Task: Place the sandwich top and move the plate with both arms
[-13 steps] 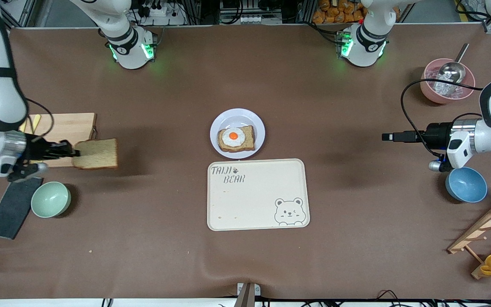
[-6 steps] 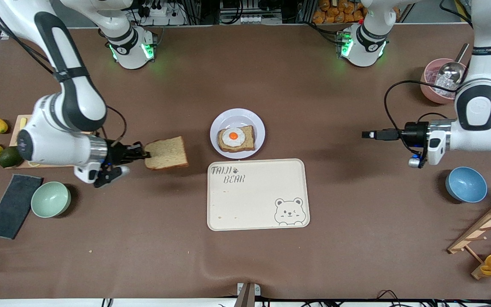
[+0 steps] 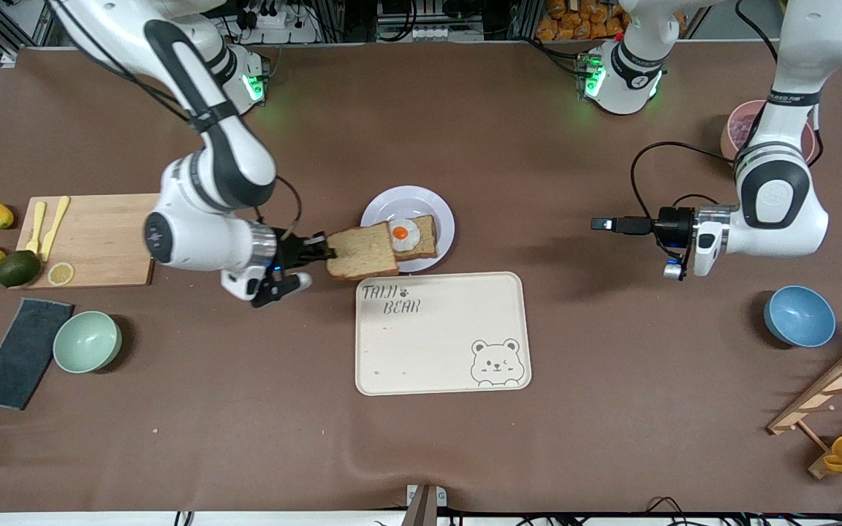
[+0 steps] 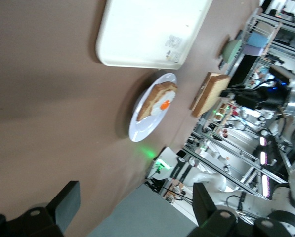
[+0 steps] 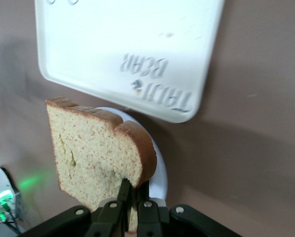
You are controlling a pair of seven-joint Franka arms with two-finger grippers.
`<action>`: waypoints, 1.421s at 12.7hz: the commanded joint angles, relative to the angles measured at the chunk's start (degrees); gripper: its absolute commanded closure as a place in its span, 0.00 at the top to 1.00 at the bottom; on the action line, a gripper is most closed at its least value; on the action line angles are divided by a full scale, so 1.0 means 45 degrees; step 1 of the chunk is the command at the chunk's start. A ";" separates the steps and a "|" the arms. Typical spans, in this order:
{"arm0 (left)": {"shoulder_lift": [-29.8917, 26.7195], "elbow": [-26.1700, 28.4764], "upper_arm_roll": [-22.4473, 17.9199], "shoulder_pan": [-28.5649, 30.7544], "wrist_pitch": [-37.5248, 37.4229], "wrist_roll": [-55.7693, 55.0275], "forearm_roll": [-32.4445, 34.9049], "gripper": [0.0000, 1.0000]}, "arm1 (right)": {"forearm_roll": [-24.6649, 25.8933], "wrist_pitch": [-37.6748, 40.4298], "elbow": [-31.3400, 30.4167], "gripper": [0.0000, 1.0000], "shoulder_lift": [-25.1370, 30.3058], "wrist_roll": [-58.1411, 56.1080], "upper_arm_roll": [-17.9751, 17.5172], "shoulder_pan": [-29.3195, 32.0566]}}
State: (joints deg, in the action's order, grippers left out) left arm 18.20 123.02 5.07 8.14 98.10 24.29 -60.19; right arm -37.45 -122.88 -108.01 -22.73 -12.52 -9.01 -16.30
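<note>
Brown tabletop is filling the frame; mid-frame, the right gripper (image 3: 321, 253) is pinching the sandwich top (image 3: 361, 253) by its crust, overlapping the plate (image 3: 415, 198) (egg slice waiting); the left gripper (image 3: 599, 224), parted, is hanging over bare cloth.

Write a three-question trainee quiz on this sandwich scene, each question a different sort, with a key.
1. True or false: the right gripper is shut on the sandwich top.
2. Multiple choice: what lies on the plate? A) a lemon B) bread with a fried egg C) a spoon
3. Fill in: the left gripper hangs over bare ____, toward the left arm's end.

Key: 1 true. 2 B, the egg-topped slice. 3 table.
</note>
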 commanded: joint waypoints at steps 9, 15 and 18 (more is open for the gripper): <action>0.0290 0.1646 0.1159 -0.0323 0.2047 0.3718 -0.2128 1.00 | -0.1987 -0.1170 -0.1543 0.00 -0.0594 0.0127 0.0068 -0.1182; 0.0837 0.1960 0.1472 -0.0947 0.2926 0.5985 -0.3417 1.00 | -0.2773 -0.1267 -0.1740 0.00 -0.0633 -0.0030 0.0087 -0.1494; 0.1480 0.2077 0.1472 -0.1630 0.3549 0.7564 -0.4997 0.96 | -0.2773 -0.1248 -0.1721 0.05 -0.0653 -0.0573 0.0107 -0.1047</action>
State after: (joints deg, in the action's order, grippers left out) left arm 23.05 131.83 11.45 2.52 111.80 53.42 -78.15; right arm -48.39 -128.43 -114.97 -26.42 -12.46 -8.62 -22.31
